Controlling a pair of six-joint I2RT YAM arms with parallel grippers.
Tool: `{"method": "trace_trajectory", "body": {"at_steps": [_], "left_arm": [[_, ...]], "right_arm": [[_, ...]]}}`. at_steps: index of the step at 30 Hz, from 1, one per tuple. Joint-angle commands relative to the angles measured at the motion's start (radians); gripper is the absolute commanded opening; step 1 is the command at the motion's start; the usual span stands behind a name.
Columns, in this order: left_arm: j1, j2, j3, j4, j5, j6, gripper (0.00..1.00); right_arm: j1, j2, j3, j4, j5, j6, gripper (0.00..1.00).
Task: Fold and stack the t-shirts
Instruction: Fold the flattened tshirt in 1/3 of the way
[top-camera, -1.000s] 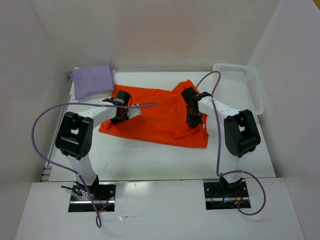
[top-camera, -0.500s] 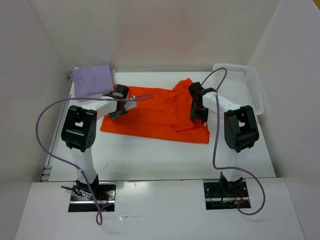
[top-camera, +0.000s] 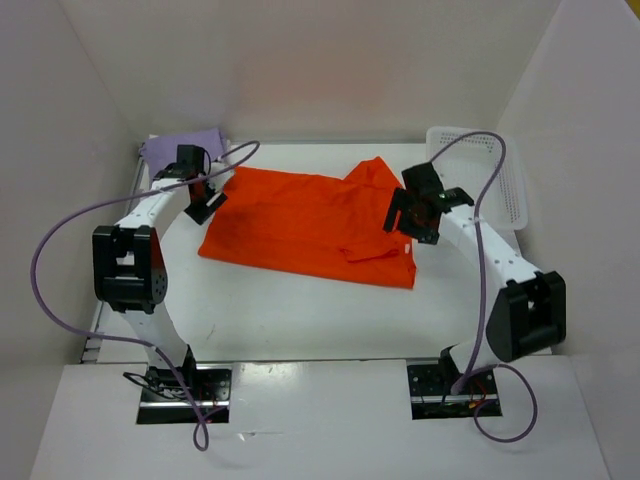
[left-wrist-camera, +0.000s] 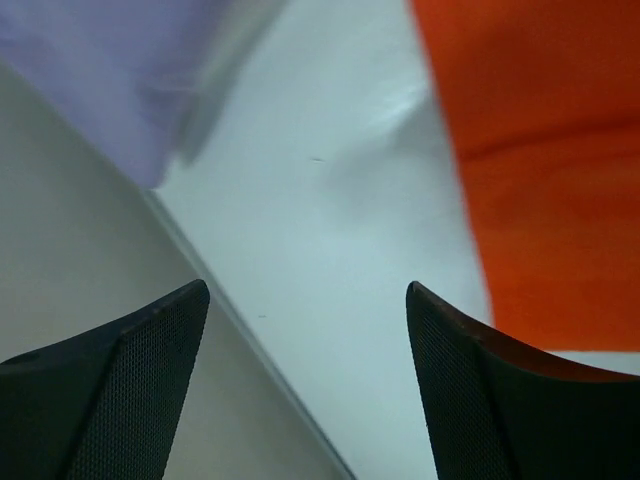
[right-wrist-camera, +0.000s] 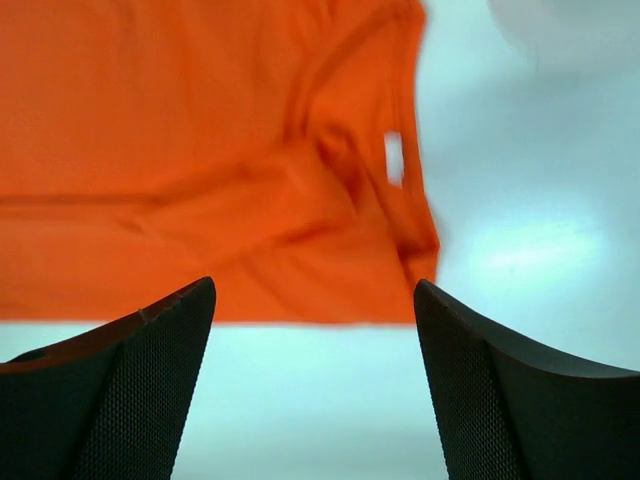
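Hovering at either end of the orange t-shirt (top-camera: 300, 225), both grippers empty.
We see the shirt spread flat, its long axis running left to right between our arms. Our left gripper (top-camera: 203, 203) hangs just off its left edge, fingers apart; our right gripper (top-camera: 408, 215) sits over its right end, fingers apart too. The lavender t-shirt (top-camera: 170, 148) lies beyond the orange t-shirt's far-left corner.

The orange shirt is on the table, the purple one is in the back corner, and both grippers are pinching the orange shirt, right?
No. The left gripper and right gripper are open and pinch nothing, as the wrist views show. The orange shirt is on the table and the purple one in the back corner.
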Motion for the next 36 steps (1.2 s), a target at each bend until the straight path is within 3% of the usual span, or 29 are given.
{"method": "trace_trajectory", "body": {"at_steps": [1,4,7,13,15,16,18,20,21,23,24,26,27,32,36], "left_arm": [[-0.003,0.002,-0.079,-0.088,0.166,-0.081,0.87],[0.032,0.034,-0.09,-0.088,0.262,-0.151,0.93],[0.064,0.063,-0.078,-0.088,0.33,-0.216,0.99],[0.064,0.085,-0.081,-0.056,0.321,-0.25,0.99],[0.064,0.094,-0.095,-0.056,0.321,-0.25,0.94],[0.064,0.094,-0.095,-0.065,0.335,-0.25,0.86],[0.064,0.094,-0.107,-0.076,0.358,-0.25,0.72],[0.064,0.094,-0.134,-0.076,0.369,-0.25,0.56],[0.064,0.094,-0.135,-0.088,0.379,-0.25,0.52],[0.064,0.094,-0.156,-0.099,0.38,-0.25,0.42],[0.064,0.094,-0.156,-0.111,0.39,-0.239,0.29],[0.064,0.067,-0.188,-0.123,0.399,-0.239,0.15],[0.064,0.051,-0.199,-0.134,0.4,-0.239,0.02],[0.064,-0.094,-0.28,-0.212,0.39,-0.207,0.0],[0.064,-0.215,-0.36,-0.272,0.296,-0.162,0.0]], "right_arm": [[-0.007,-0.064,-0.168,0.021,-0.076,0.101,0.86],[-0.059,-0.073,-0.269,0.059,-0.123,0.121,0.96],[-0.096,-0.034,-0.302,0.116,-0.189,0.121,0.96],[-0.14,0.071,-0.363,0.205,-0.284,0.121,0.96],[-0.14,0.091,-0.392,0.231,-0.333,0.121,0.94],[-0.14,0.109,-0.392,0.252,-0.344,0.121,0.91],[-0.14,0.127,-0.416,0.274,-0.36,0.13,0.75],[-0.14,0.146,-0.417,0.274,-0.384,0.121,0.56],[-0.14,0.16,-0.417,0.274,-0.384,0.121,0.33],[-0.14,0.16,-0.426,0.262,-0.393,0.121,0.15],[-0.14,0.146,-0.426,0.262,-0.393,0.121,0.03],[-0.14,0.103,-0.426,0.231,-0.404,0.121,0.0],[-0.14,0.089,-0.426,0.217,-0.416,0.121,0.0],[-0.14,-0.027,-0.388,0.077,-0.441,0.121,0.0],[-0.14,-0.129,-0.368,-0.057,-0.403,0.112,0.0]]}}
